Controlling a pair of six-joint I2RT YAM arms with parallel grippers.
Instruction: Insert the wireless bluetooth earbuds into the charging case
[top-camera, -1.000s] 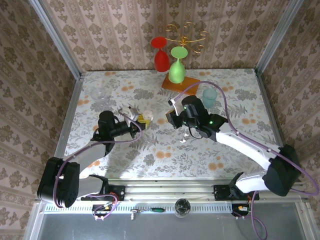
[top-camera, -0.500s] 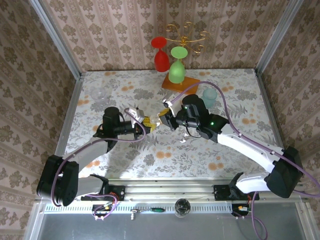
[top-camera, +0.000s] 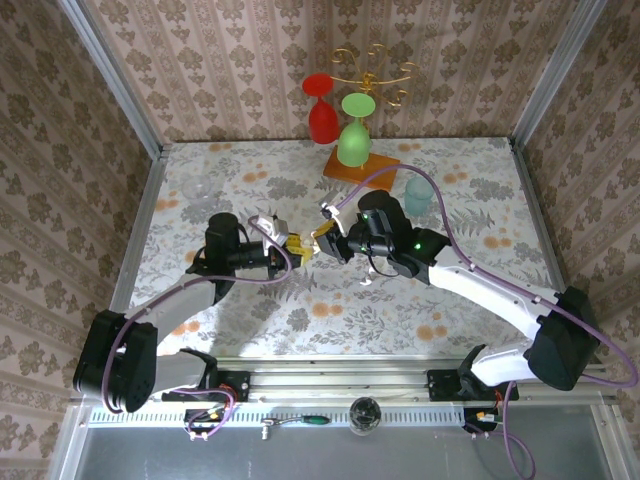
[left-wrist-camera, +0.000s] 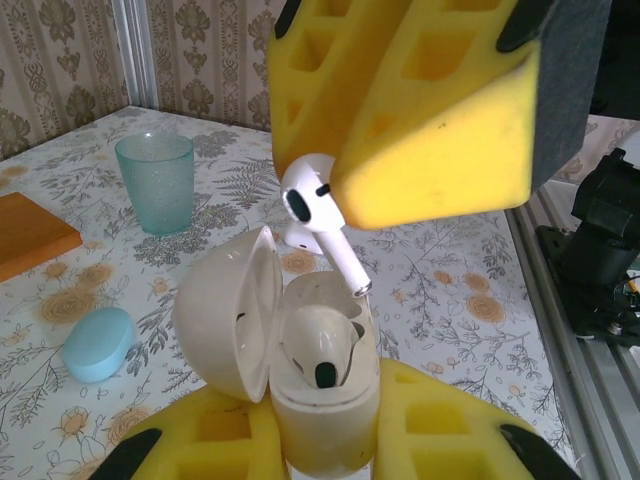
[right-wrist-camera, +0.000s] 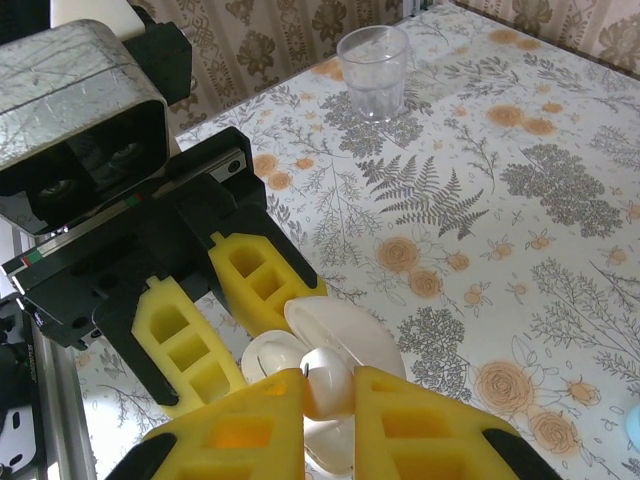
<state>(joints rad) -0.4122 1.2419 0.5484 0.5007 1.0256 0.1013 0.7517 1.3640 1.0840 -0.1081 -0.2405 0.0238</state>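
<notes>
My left gripper (left-wrist-camera: 325, 445) is shut on the base of the white charging case (left-wrist-camera: 330, 425), which stands upright with its lid (left-wrist-camera: 225, 310) swung open to the left. One white earbud (left-wrist-camera: 318, 345) sits in a slot of the case. My right gripper (right-wrist-camera: 330, 400) is shut on a second white earbud (right-wrist-camera: 330, 380). In the left wrist view that earbud (left-wrist-camera: 312, 200) hangs tilted, its stem tip just above the case's free slot. In the top view the left gripper (top-camera: 290, 246) and right gripper (top-camera: 322, 240) meet at mid-table, with the case (top-camera: 300, 244) between them.
A teal cup (top-camera: 418, 192) stands at the right back and a clear cup (top-camera: 198, 188) at the left back. Red (top-camera: 321, 112) and green (top-camera: 355, 138) glasses hang upside down from a gold rack over an orange board (top-camera: 362, 166). A blue case (left-wrist-camera: 97, 343) lies on the table.
The two grippers, apart a second ago, have come together at mid-table. The left brought the case rightward. The right brought its earbud leftward over the open case.
</notes>
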